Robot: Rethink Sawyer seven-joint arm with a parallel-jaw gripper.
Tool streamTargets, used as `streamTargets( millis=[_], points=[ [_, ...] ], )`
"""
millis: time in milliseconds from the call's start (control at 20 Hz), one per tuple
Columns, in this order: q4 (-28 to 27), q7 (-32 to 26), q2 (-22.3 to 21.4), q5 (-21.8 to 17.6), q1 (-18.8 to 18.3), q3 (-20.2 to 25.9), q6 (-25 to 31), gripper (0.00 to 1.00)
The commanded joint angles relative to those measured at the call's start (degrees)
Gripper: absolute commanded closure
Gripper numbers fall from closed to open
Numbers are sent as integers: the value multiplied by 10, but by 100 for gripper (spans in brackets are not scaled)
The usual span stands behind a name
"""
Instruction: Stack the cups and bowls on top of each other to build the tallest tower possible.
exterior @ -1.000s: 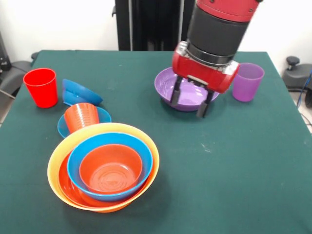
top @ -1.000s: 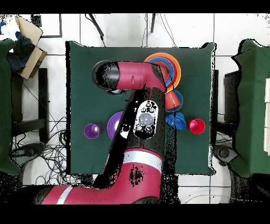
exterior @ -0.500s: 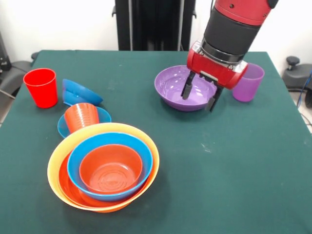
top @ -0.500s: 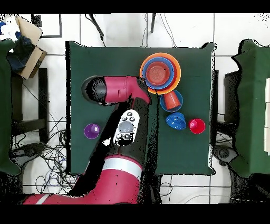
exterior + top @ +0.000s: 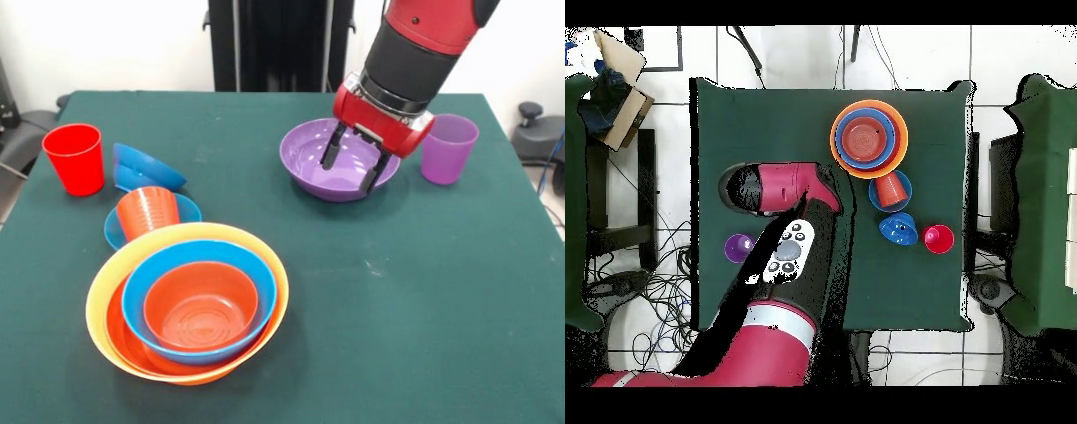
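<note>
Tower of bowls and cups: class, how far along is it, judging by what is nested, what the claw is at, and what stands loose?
Done: the yellow-orange bowl holds three nested bowls. In hand: the open claw hovers over the purple bowl, nothing gripped. Left: purple cup, red cup, tipped dark blue bowl, and the orange-red cup lying in the small light blue bowl.

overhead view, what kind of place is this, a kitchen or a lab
Most likely a robot lab: a green-covered table on a tiled floor, loose cables beside it, and a red robot arm reaching over it.
</note>
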Motion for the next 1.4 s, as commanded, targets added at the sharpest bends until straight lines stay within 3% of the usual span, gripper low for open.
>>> streamTargets(
  millis=[50,350,700,950,1400],
  points=[
    [67,131,41,27,7,33,-68,0],
    [85,148,54,44,22,35,-125,0],
    [111,162,61,77,48,15,-132,0],
    [135,141,57,87,36,32,-159,0],
    [155,120,48,92,29,22,-132,0]
  ],
)
